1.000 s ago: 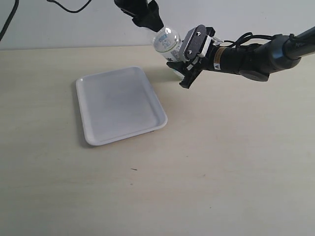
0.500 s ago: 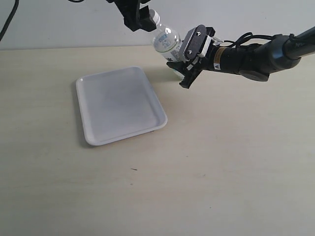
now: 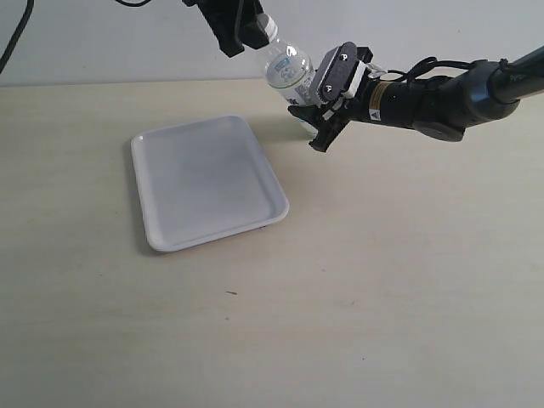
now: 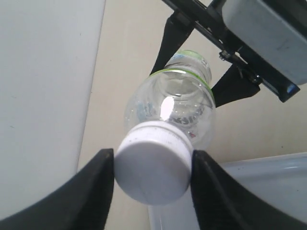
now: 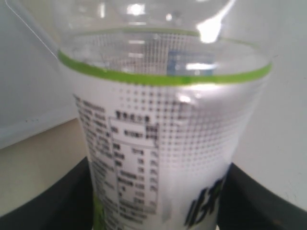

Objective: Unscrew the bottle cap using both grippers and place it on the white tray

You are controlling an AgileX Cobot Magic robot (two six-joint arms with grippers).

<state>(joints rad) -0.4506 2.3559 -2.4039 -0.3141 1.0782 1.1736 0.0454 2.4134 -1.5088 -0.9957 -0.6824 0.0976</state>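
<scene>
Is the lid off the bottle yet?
Not yet. Done: the right pincer holds the bottle tilted. In hand: the left pincer grips the bottle cap, still on the neck. Left: twisting it off and putting it on the white tray.

On the right arm (image 3: pixel 450 100): black cylindrical links, thin black cables (image 3: pixel 422 65) looped along it, white triangle sticker (image 3: pixel 375 113) and a small yellowish mark by the wrist. The right gripper (image 3: pixel 310 119) has a grey plate (image 3: pixel 338 75) with two screw heads, white parts and black wedge fingers (image 4: pixel 171 40). The left gripper (image 4: pixel 153 179) is all black, with broad matte fingers (image 4: pixel 96 191).
</scene>
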